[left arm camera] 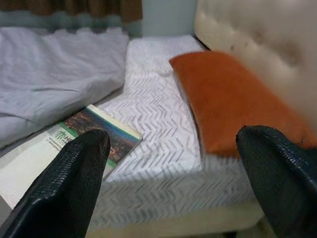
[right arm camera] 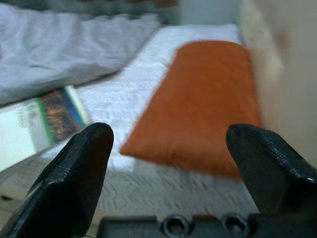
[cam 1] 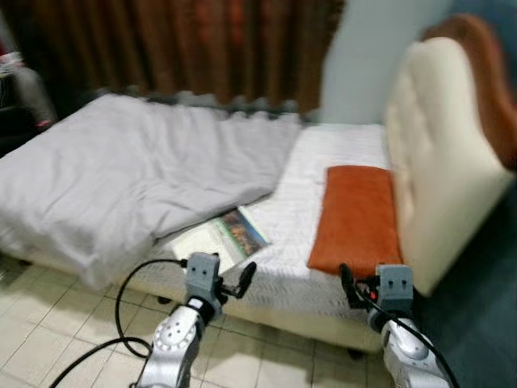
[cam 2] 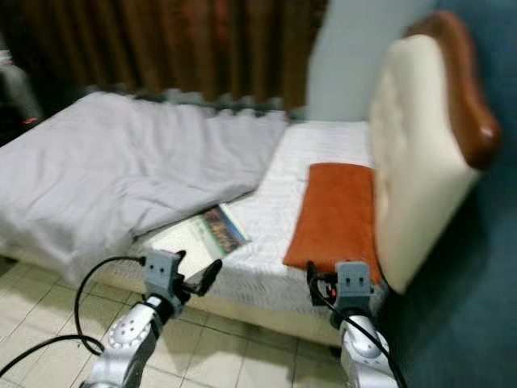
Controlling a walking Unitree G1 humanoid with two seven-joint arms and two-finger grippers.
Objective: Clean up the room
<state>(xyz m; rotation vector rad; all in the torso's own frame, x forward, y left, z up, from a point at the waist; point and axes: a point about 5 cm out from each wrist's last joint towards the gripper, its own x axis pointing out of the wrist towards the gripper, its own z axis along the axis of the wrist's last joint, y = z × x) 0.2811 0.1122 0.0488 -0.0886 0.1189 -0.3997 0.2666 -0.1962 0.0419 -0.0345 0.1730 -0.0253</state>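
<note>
A bed stands before me with a white patterned sheet (cam 1: 299, 202). A rumpled grey duvet (cam 1: 137, 174) covers its left part. A book (cam 1: 222, 236) with a green and picture cover lies near the bed's front edge, partly under the duvet's hem. An orange pillow (cam 1: 355, 217) lies against the cream headboard (cam 1: 440, 153). My left gripper (cam 1: 242, 279) hovers open just in front of the bed edge, below the book (left arm camera: 86, 136). My right gripper (cam 1: 349, 283) is open too, in front of the pillow's (right arm camera: 203, 104) near end. Neither gripper holds anything.
Brown curtains (cam 1: 202, 48) hang behind the bed. A dark blue wall (cam 1: 485, 307) runs past the headboard on the right. Pale floor tiles (cam 1: 48, 323) lie under my arms, and a black cable (cam 1: 121, 299) loops from the left arm. Dark clutter (cam 1: 20, 89) stands at the far left.
</note>
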